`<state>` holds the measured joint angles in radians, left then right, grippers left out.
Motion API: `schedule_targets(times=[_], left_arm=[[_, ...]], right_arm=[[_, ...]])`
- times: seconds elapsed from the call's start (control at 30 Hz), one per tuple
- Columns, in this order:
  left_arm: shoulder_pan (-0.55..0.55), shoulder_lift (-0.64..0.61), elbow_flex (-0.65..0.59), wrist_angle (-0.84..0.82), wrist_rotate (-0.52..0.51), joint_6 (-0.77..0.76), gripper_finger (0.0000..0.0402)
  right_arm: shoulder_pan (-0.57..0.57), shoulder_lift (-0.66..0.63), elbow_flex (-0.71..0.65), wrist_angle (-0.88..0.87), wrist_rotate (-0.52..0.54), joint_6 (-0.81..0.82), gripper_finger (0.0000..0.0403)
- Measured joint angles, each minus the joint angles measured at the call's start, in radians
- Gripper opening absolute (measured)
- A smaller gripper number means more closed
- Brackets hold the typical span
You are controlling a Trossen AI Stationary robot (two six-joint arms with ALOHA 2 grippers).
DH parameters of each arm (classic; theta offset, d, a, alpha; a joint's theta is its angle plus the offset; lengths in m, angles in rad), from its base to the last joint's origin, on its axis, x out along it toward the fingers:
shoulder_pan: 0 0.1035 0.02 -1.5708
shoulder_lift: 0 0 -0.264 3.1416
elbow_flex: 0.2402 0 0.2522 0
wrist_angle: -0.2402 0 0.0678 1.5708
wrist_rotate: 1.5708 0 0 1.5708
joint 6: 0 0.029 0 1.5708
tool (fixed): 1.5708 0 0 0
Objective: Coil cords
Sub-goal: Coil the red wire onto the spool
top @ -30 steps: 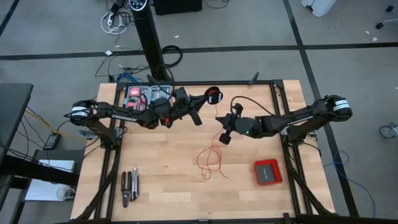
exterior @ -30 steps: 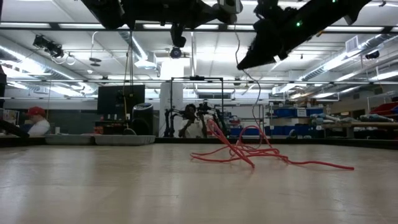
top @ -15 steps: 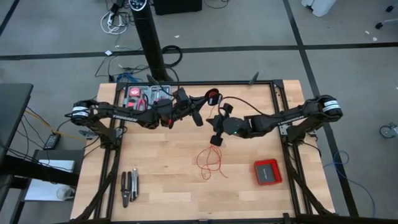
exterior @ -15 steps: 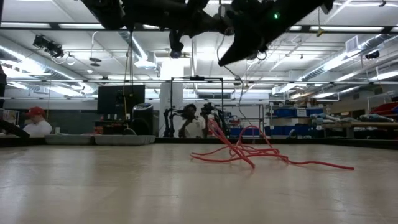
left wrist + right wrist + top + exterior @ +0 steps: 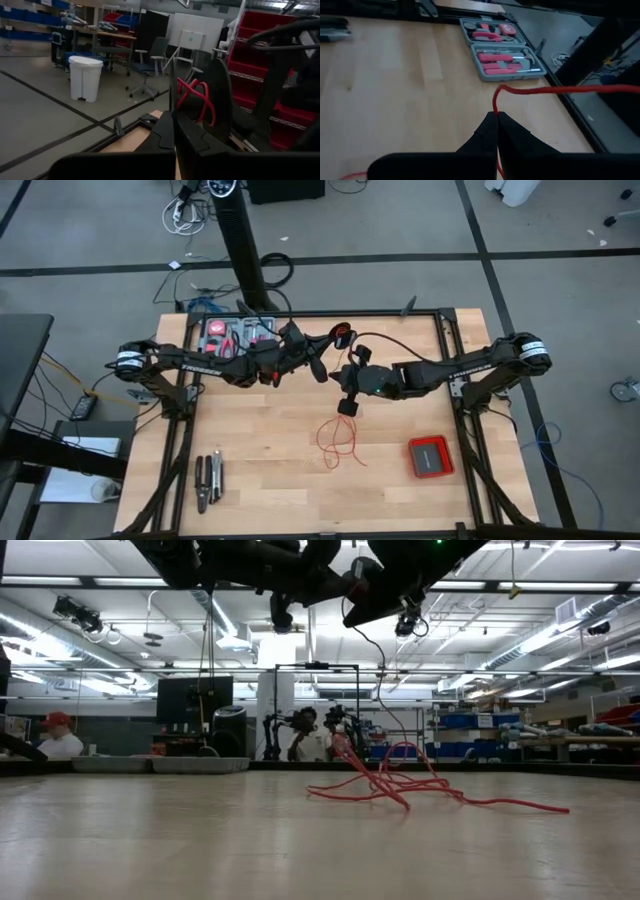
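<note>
Since the earlier frame, right claw shifted toward 9 o'clock, clamped on thin red wire, holding it slack for winding. Loose loops lie mid-surface; left claw, at 12 o'clock, clamped on black spool. No legible writing.

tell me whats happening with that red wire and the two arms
The two arms are winding a thin red wire onto a small black spool. The left gripper is shut on the spool, held up over the table's far side. The right gripper is shut on the wire beside it. Most of the wire lies in loose loops on the table.
</note>
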<state>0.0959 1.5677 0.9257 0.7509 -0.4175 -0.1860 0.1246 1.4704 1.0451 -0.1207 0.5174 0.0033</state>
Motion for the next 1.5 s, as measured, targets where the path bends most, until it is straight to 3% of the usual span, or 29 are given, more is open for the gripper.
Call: schedule_targets(times=[0.37,0.97,1.17,1.5], left_arm=[[0.002,0.01,0.0,-0.037,-0.027,0.005,0.0],[0.002,0.01,0.0,-0.094,-0.043,0.157,0.0],[0.002,0.01,0.0,-0.089,-0.043,0.113,0.0],[0.003,0.013,0.0,-0.08,-0.085,-0.006,0.0]], right_arm=[[-0.061,0.0,0.0,-0.082,-0.194,0.117,0.0],[-0.111,-0.003,0.0,-0.037,-0.207,0.085,0.0],[-0.116,-0.003,0.0,-0.033,-0.256,0.07,0.0],[-0.054,-0.001,-0.001,0.059,-0.162,-0.059,0.0]])
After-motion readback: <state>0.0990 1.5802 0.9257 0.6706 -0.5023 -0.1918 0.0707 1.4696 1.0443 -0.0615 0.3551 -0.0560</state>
